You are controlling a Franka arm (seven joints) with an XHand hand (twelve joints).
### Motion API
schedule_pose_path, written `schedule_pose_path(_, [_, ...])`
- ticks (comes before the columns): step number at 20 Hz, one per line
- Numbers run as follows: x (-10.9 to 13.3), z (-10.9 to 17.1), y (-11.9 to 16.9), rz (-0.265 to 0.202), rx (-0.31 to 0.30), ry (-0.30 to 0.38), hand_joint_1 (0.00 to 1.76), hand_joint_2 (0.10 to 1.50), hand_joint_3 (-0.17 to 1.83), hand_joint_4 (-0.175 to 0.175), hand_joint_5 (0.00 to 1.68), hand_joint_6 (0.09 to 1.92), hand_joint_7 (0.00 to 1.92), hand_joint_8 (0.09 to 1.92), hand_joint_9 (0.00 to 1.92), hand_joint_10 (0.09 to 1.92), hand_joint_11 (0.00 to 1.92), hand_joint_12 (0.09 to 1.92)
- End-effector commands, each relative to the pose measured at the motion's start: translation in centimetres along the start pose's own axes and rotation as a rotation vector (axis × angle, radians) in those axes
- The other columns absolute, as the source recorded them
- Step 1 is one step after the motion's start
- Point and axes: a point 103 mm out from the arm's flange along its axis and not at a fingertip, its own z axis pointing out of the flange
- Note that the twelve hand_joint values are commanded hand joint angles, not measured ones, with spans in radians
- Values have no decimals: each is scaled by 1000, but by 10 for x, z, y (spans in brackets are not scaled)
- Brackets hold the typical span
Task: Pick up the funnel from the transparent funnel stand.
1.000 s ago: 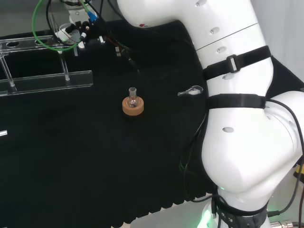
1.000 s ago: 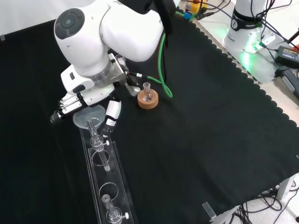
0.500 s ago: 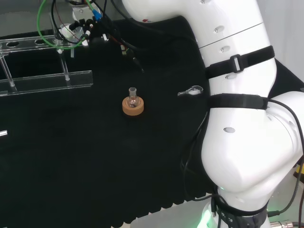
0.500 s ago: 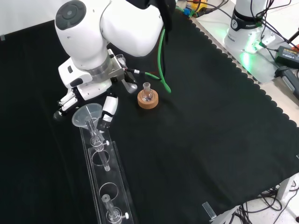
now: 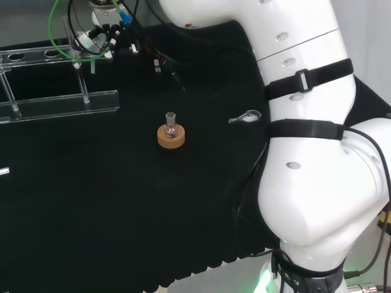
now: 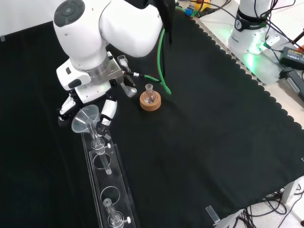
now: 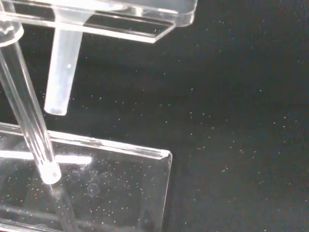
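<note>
The clear funnel (image 6: 86,120) stands with its stem in the end hole of the transparent stand (image 6: 112,189), its bowl just above the top plate. The hand (image 6: 107,111) reaches down over it. Black-tipped fingers (image 6: 65,108) curl on one side of the bowl and the white thumb on the other. In the head view the hand (image 5: 101,35) is at the stand's (image 5: 61,104) right end, over the funnel (image 5: 78,47). The wrist view shows the funnel stem (image 7: 60,67) hanging through the upper plate (image 7: 145,19), its tip above the base plate (image 7: 120,188).
A small round flask (image 6: 149,93) sits on a cork ring (image 6: 150,102) to the right of the hand; it also appears mid-cloth in the head view (image 5: 171,135). More glass pieces stand farther along the rack (image 6: 110,209). A small clear spoon-like piece (image 5: 244,117) lies near the arm.
The arm's wrist has lifted and turned, and the fingers have closed in round the funnel bowl. The bowl now shows more tilted and a little higher than a second ago.
</note>
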Motion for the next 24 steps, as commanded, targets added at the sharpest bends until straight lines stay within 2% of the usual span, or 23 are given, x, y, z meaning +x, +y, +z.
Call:
schedule_pose_path(1, [4,4,1,-28,33,32,338,864,36,-175,291,818,782,1377,1363,969,1550,859])
schedule_pose_path(6, [3,3,0,-35,-2,36,372,870,46,-175,336,1110,935,1484,1487,1037,1679,855])
schedule_pose_path(9, [2,0,-2,-39,-59,31,482,879,53,-175,391,1356,1074,1551,1599,1091,1793,879])
schedule_pose_path(11, [3,-2,-4,-46,-109,21,591,887,59,-175,456,1448,1154,1559,1663,1093,1846,878])
schedule_pose_path(13, [3,-5,-7,-56,-172,2,747,896,68,-175,693,1373,1249,1534,1746,1056,1896,854])
schedule_pose_path(14, [3,-8,-9,-61,-222,-9,824,901,73,-175,811,1307,1309,1489,1785,1034,1909,853])
schedule_pose_path(16, [2,-11,-13,-70,-280,-23,945,907,85,-175,994,1186,1415,1377,1858,988,1918,871])
schedule_pose_path(18, [3,-16,-17,-80,-348,-42,1106,721,532,-171,1148,958,1516,1258,1903,943,1920,893])
schedule_pose_path(20, [3,-20,-20,-88,-392,-48,1170,595,800,-174,1217,882,1568,1201,1917,936,1920,907])
schedule_pose_path(24, [3,-31,-26,-98,-455,-32,1191,534,930,-175,1236,887,1602,1171,1920,941,1920,922])
